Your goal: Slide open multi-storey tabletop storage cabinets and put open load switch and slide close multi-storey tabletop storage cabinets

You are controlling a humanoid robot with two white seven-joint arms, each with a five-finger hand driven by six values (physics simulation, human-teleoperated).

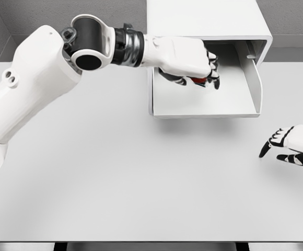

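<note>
In the head view we see a white table (115, 172) carrying a white storage cabinet (204, 21) at its far edge, right of the middle. The cabinet's drawer (206, 104) is slid out toward us, its floor and side walls showing. Our left hand (190, 63) reaches over the far left part of the open drawer, fingers curled down around a small red object, the load switch (198, 80), of which only a sliver shows beneath the fingers. We cannot tell whether the switch touches the drawer floor or hangs just above it. The left arm crosses the far left of the table. Our right hand (292, 146) shows at the table's right edge, nearer us than the drawer and well apart from it, fingers loosely spread and holding nothing, the fingertips (264, 152) pointing left and down toward the surface.
</note>
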